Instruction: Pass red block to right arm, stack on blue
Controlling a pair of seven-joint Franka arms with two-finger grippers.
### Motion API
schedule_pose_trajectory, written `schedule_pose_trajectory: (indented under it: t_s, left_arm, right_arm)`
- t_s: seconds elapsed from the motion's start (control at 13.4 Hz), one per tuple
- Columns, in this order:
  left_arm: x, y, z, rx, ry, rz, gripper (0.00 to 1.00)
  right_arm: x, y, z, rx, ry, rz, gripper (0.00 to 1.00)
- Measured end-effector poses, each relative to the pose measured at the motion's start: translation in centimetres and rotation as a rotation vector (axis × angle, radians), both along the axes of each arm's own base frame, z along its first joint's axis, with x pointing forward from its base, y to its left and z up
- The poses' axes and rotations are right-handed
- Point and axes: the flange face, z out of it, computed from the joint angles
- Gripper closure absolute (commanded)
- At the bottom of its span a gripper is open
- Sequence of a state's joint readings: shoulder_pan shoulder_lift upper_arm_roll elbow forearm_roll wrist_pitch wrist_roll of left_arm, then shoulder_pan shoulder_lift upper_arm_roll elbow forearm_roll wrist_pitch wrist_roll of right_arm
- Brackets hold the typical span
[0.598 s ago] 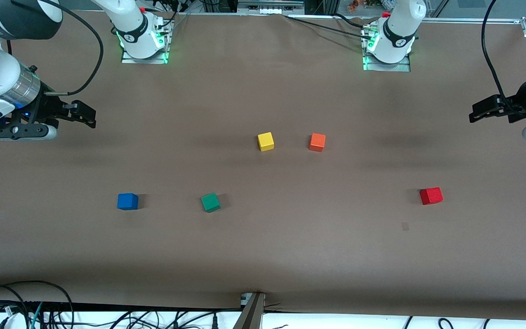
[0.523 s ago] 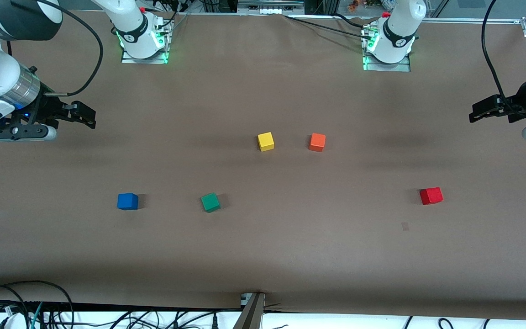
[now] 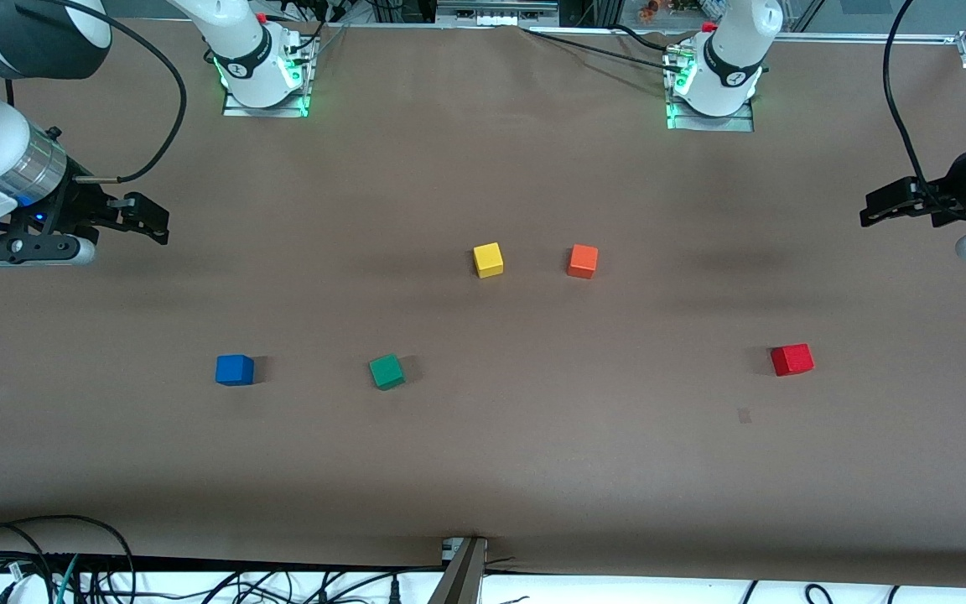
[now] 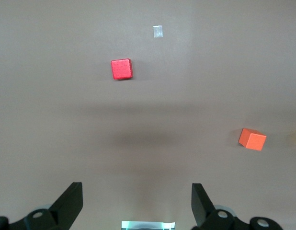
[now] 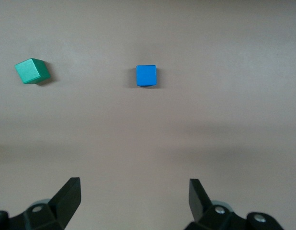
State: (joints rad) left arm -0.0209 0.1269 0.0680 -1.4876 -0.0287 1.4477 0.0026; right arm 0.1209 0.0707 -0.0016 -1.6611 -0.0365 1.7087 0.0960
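Note:
The red block (image 3: 792,360) lies on the brown table toward the left arm's end; it also shows in the left wrist view (image 4: 121,69). The blue cube (image 3: 234,370) lies toward the right arm's end and shows in the right wrist view (image 5: 146,75). My left gripper (image 3: 873,210) hangs open and empty above the table at the left arm's end, well apart from the red block; its jaws (image 4: 137,199) stand wide. My right gripper (image 3: 152,220) hangs open and empty at the right arm's end, apart from the blue cube; its jaws (image 5: 134,196) stand wide.
A green cube (image 3: 386,371) lies beside the blue cube, toward the middle. A yellow cube (image 3: 488,259) and an orange cube (image 3: 583,261) lie mid-table, farther from the front camera. Cables (image 3: 30,554) run along the table's near edge.
My right gripper has drifted slightly toward the near edge of the table. The left gripper has barely moved. The cubes have not moved.

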Motion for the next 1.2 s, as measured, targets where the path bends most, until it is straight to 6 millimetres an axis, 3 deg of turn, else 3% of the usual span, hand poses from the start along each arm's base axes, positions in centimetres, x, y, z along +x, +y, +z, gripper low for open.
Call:
schedule_pose_trajectory:
  t_s: [0.22, 0.45, 0.9, 1.2]
  left_arm:
    - [1.4, 3.2, -3.0, 0.002, 0.043, 0.053, 0.00]
    - [3.9, 5.2, -8.1, 0.009, 0.062, 0.080, 0.00]
    - [7.3, 5.4, -20.1, 0.016, 0.079, 0.062, 0.00]
    - [6.8, 5.2, -28.9, 0.027, -0.014, 0.059, 0.00]
  right_arm:
    - [0.1, 0.0, -0.3, -0.002, 0.004, 0.000, 0.00]
    - [0.2, 0.0, -0.4, -0.002, 0.004, -0.001, 0.00]
    - [0.4, -0.1, -0.4, -0.002, -0.005, -0.001, 0.00]
    - [0.5, -0.1, -0.3, -0.002, -0.008, -0.001, 0.00]
